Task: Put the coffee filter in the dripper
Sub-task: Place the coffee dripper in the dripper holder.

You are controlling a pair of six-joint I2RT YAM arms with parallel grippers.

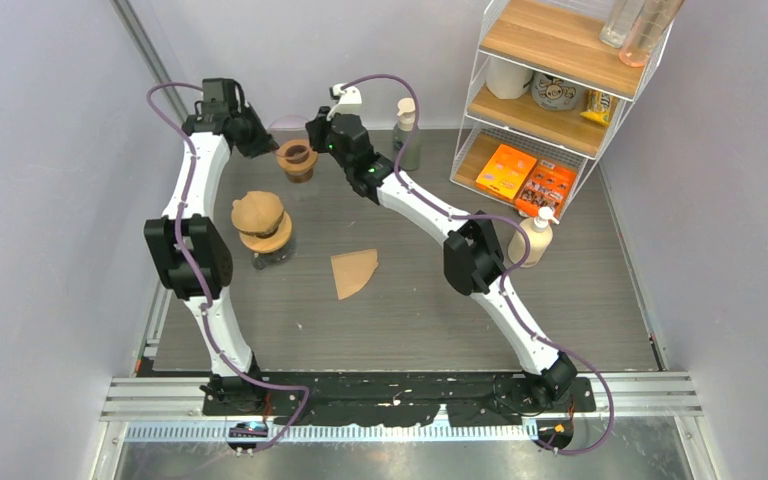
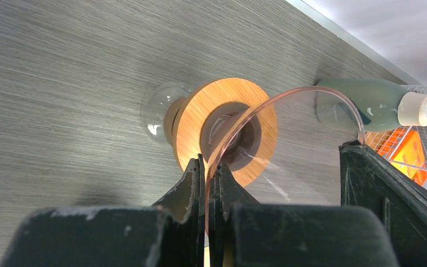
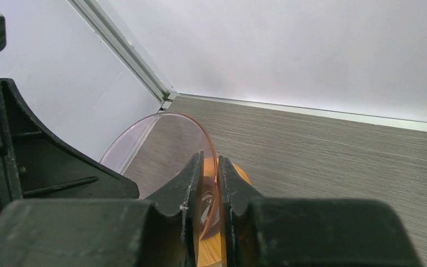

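A grey wood-grain counter (image 1: 410, 320) between pale lilac walls carries the whole setup. The left fingers (image 2: 192, 181) are pressed together on the clear pink rim of the dripper (image 1: 297, 158), pinching it on its left side. In the left wrist view, the dripper's wooden collar shows through the cone just beyond the fingertips. A glass carafe (image 1: 263, 228) with a brown domed top stands behind the left fingers, toward the arm bases.

The coffee filter (image 1: 354, 272) lies flat on the counter, outside the dripper. It is well apart from both sets of fingers and lies between the two arms.

The right fingers (image 3: 192, 178) take the opposite side of the same rim. They stand close together, pinching the thin rim in the narrow slot between them. A green pump bottle (image 1: 407, 135) stands near the right fingers, on their right. Farther right, a wire rack (image 1: 545, 110) holds boxes and jars, and a cream pump bottle (image 1: 532, 238) stands in front of it.
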